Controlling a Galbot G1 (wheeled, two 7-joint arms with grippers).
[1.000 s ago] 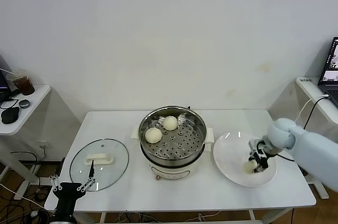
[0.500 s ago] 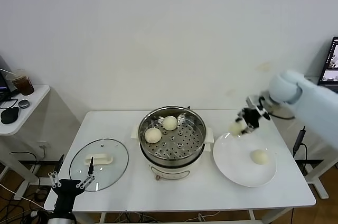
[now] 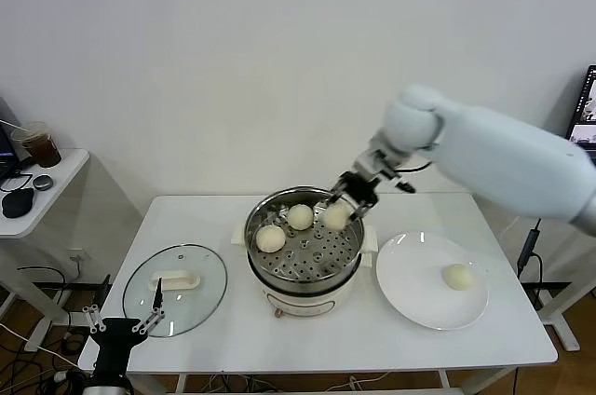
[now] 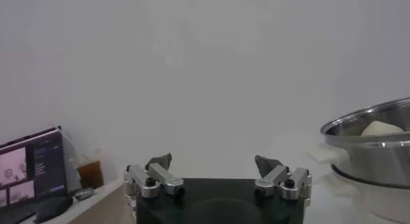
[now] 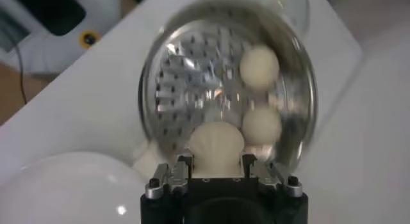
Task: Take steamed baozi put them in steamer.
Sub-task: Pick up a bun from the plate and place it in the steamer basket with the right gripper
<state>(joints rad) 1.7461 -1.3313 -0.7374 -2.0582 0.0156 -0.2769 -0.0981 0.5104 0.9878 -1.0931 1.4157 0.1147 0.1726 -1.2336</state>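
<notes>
**Third bun held over the steamer**

White wall behind, white table in front of it, and the steamer, lid and plate sit on that tabletop. Off to the far left a small side table carries a cup of dark drink.

Low at the table's left front corner the left gripper is parked, its fingers spread wide apart with nothing between them; in its own wrist view both fingertips stand open against the wall. Just beyond it a glass lid with a white handle lies flat on the table.

At the centre stands the steamer, its perforated tray showing. Two buns rest on the tray toward the left and back: one near the left rim, another just behind it, close together.

Over the steamer's back right part the right gripper reaches in from the right, clamped on a third bun. The right wrist view shows that bun pinched between the two fingers, above the tray and near the two already in.

To the right, beside the steamer, a white plate holds the last bun, well apart from the gripper.
</notes>
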